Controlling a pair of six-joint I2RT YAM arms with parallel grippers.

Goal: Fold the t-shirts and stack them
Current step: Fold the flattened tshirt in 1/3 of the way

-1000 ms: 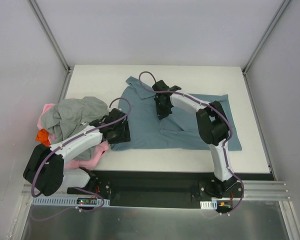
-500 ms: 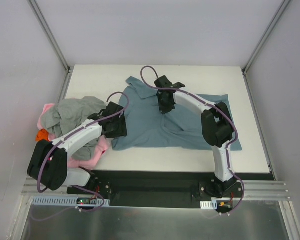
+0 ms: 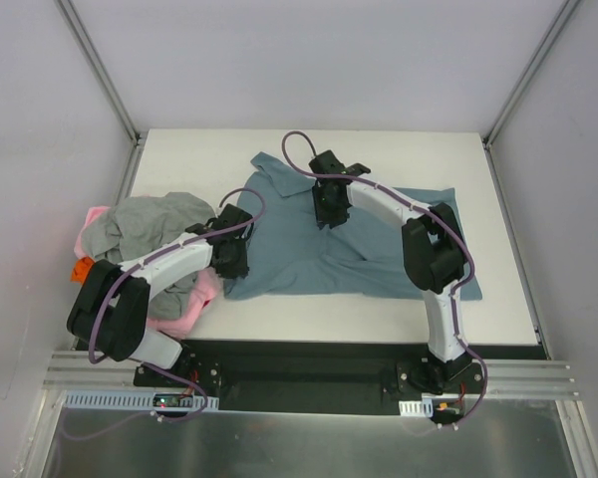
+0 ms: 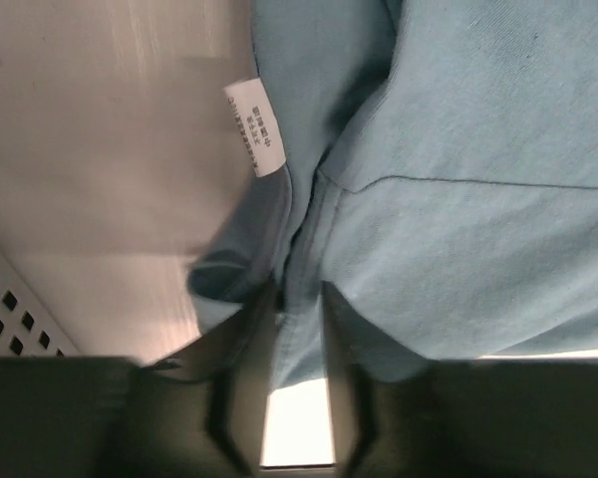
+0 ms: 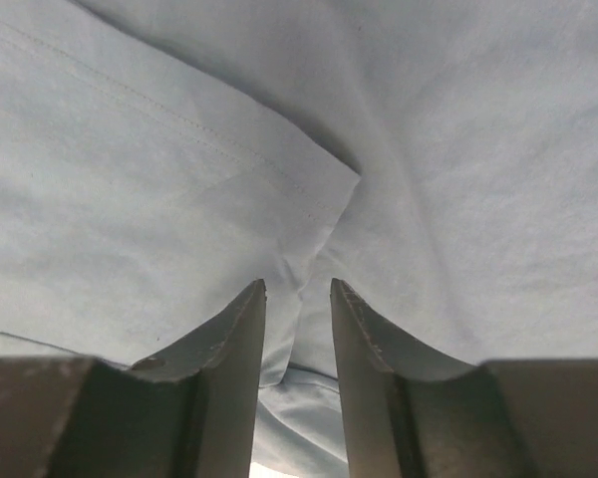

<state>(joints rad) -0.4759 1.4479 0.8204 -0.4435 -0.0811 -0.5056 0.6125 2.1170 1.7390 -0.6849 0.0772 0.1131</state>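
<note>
At the near left corner of the slate-blue shirt [image 3: 299,261], the left gripper [image 4: 294,299] has its jaws narrow, with the side hem running up between them. Whether the hem is actually pinched cannot be told. A good hold would probably take both layers of that seam below the care label [image 4: 254,129] before any lift.

Over the shirt's middle, the right gripper [image 5: 297,291] stands slightly parted above a creased fold, holding nothing. It would likely need its own grip on a far edge so the cloth lifts evenly.

The shirt lies spread across the table [image 3: 209,154], a sleeve-like flap toward the back left. The pink shirt [image 3: 201,294] touches its left hem, with the light grey shirt [image 3: 145,224] and orange shirt [image 3: 82,269] heaped beyond. Bare room lies behind and to the right, which seems the safer way to fold.
</note>
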